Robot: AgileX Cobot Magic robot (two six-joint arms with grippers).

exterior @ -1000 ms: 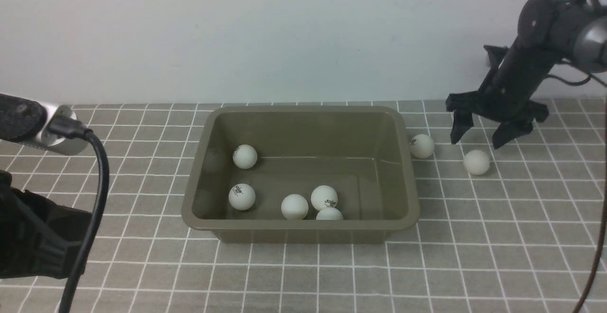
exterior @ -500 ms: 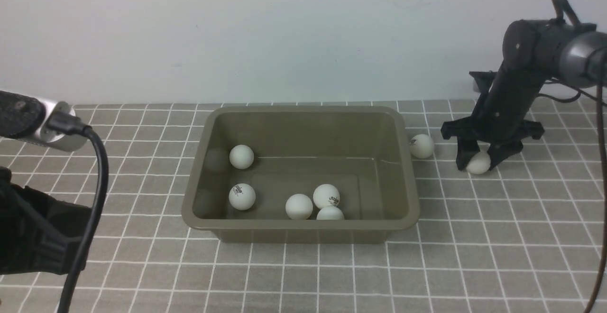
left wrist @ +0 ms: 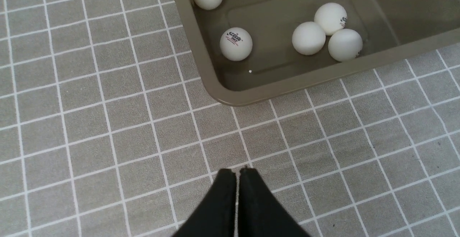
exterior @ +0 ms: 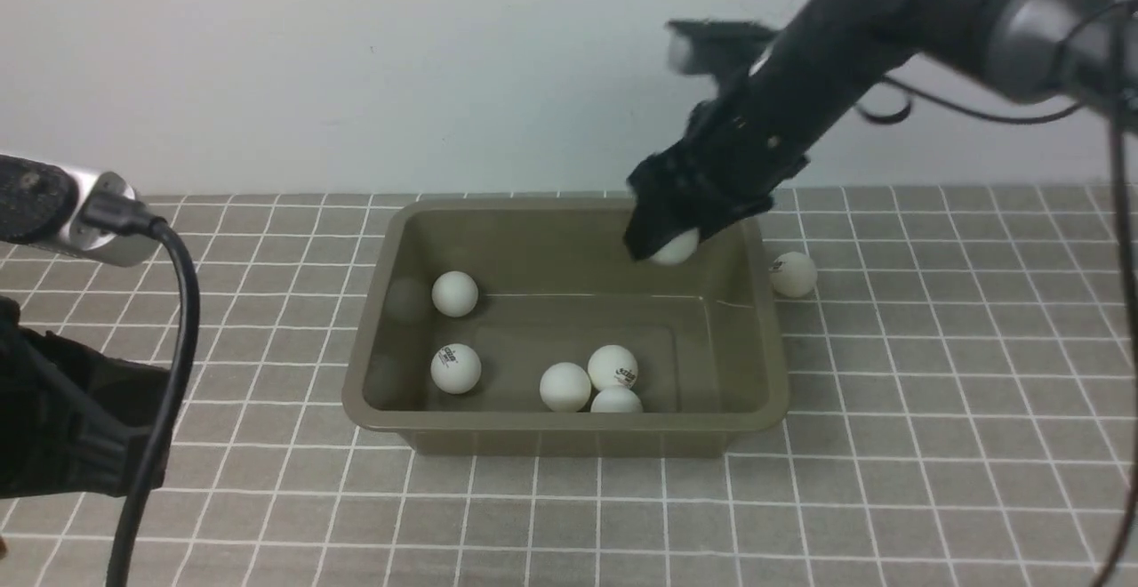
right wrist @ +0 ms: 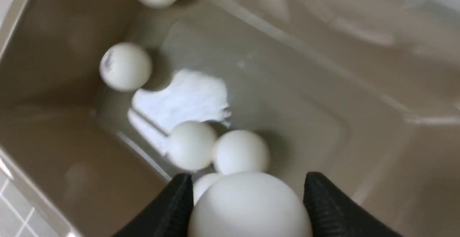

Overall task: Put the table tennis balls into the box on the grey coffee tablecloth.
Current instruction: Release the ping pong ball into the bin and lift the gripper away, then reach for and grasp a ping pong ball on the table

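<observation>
The olive-grey box (exterior: 569, 433) sits mid-cloth and holds several white table tennis balls, such as one with a logo (exterior: 455, 368). My right gripper (exterior: 669, 245) is shut on a table tennis ball (exterior: 676, 247) and holds it above the box's far right part; in the right wrist view that ball (right wrist: 249, 207) sits between both fingers over the box floor. One more ball (exterior: 793, 274) lies on the grey coffee tablecloth (exterior: 933, 445) just right of the box. My left gripper (left wrist: 237, 171) is shut and empty, over the cloth near the box's front left corner (left wrist: 230, 98).
A pale wall runs along the back edge of the cloth. My left arm and its black cable (exterior: 169, 347) fill the left side of the front view.
My right gripper closed on the ball lying right of the box, lifted it and carried it left, to above the box. The balls inside shifted slightly.
</observation>
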